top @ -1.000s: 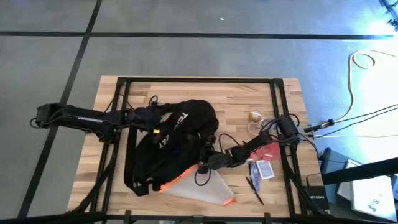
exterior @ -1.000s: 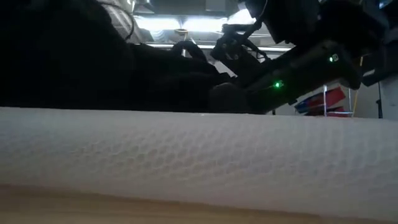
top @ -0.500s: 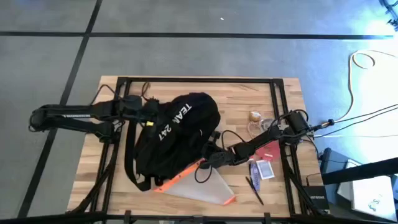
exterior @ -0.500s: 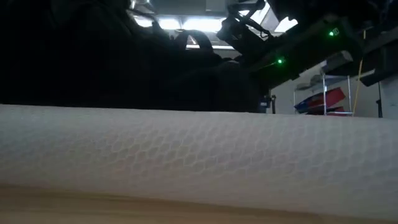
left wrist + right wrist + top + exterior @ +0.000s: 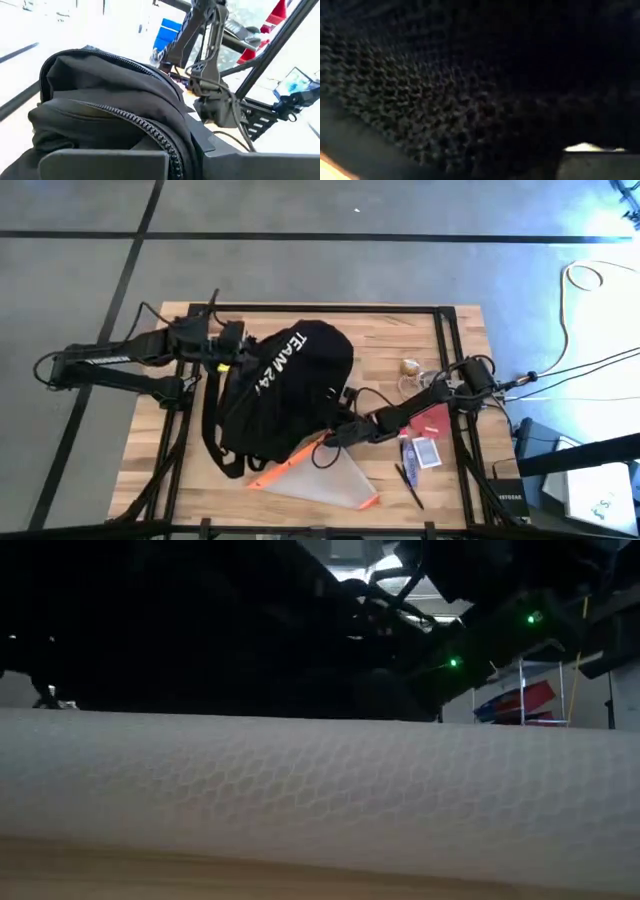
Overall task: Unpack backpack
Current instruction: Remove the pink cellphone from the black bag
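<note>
The backpack [image 5: 285,395] is black with white lettering. Touching it, the pouch [image 5: 330,480] is translucent grey with orange trim; the table [image 5: 380,335] is pale wood.

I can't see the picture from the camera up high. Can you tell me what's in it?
A black backpack with white TEAM 247 lettering lies on a wooden table, with the left gripper at its top end and the right gripper against its lower side. A see-through pouch with orange trim pokes out beneath it, and small items lie to the right.
</note>
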`<state>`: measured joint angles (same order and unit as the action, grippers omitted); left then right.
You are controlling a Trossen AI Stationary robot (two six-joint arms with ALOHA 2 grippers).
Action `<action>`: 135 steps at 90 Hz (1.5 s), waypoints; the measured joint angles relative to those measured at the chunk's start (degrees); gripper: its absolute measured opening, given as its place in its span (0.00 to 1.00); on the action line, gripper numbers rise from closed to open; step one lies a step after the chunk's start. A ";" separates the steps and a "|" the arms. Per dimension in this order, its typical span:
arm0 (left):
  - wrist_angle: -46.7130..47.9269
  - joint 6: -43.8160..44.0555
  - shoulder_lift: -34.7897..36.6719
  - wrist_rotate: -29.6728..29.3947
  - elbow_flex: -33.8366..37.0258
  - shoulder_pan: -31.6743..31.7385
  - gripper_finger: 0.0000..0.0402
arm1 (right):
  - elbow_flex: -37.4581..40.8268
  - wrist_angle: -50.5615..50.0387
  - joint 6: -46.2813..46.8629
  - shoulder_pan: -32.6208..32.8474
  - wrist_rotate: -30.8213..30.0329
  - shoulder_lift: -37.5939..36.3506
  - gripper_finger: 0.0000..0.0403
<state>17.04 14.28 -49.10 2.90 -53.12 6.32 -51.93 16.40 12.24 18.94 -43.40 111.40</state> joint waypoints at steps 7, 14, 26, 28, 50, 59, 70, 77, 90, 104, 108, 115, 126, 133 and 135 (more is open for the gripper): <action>0.04 -0.15 -0.02 0.02 -0.10 -0.04 0.00 | 0.36 0.68 3.12 -0.37 2.20 0.02 0.00; 0.07 -0.15 -0.04 0.00 -0.10 -0.02 0.00 | 0.36 0.69 6.11 -0.98 4.72 0.04 0.01; 0.02 -0.32 -0.04 -0.02 -0.10 -0.04 0.00 | 0.36 1.03 6.92 -1.88 8.88 0.84 0.09; 0.02 -0.37 -0.07 -0.03 -0.10 -0.04 0.00 | 0.36 0.98 7.04 -1.91 9.48 1.19 0.11; -0.04 -0.98 -0.07 -0.15 -0.10 -0.04 0.00 | 0.36 11.17 6.44 -2.58 15.55 6.74 0.30; -0.16 -0.98 -0.07 -0.24 -0.10 -0.02 0.00 | 0.36 12.97 6.15 -3.31 14.12 6.98 0.32; -0.54 -0.98 -0.07 -0.33 -0.10 -0.02 0.00 | 0.40 22.04 6.56 -4.89 14.68 7.19 0.31; -1.57 -0.96 -0.07 -0.33 -0.10 -0.02 0.00 | 0.36 29.74 6.85 -5.62 14.21 8.19 0.28; -3.02 -0.96 -0.07 -0.33 -0.14 -0.02 0.00 | 0.40 44.94 6.90 -5.89 12.64 10.21 0.17; -2.44 -1.20 -0.04 -0.33 -0.16 -0.02 0.00 | 0.40 53.81 8.59 -5.81 13.03 10.55 0.03; -2.32 -1.21 -0.04 -0.33 -0.15 -0.02 0.00 | 0.40 56.27 9.35 -5.79 13.05 10.55 0.01; -2.20 -1.24 -0.04 -0.33 -0.14 -0.02 0.00 | 0.40 59.68 9.55 -5.80 13.03 10.55 0.02; -0.74 -1.35 -0.04 -0.27 -0.14 -0.02 0.00 | 0.31 53.38 7.02 -5.86 15.99 10.46 0.02; -0.07 -1.39 -0.07 -0.17 -0.14 -0.02 0.00 | 0.20 38.89 8.83 -6.22 17.05 10.38 0.01; -0.02 -1.39 -0.08 -0.15 -0.14 -0.04 0.00 | 0.14 33.83 10.47 -6.36 17.05 10.38 0.00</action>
<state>17.02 12.88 -49.18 2.74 -53.25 6.28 -51.79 50.23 22.71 12.57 -26.36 121.78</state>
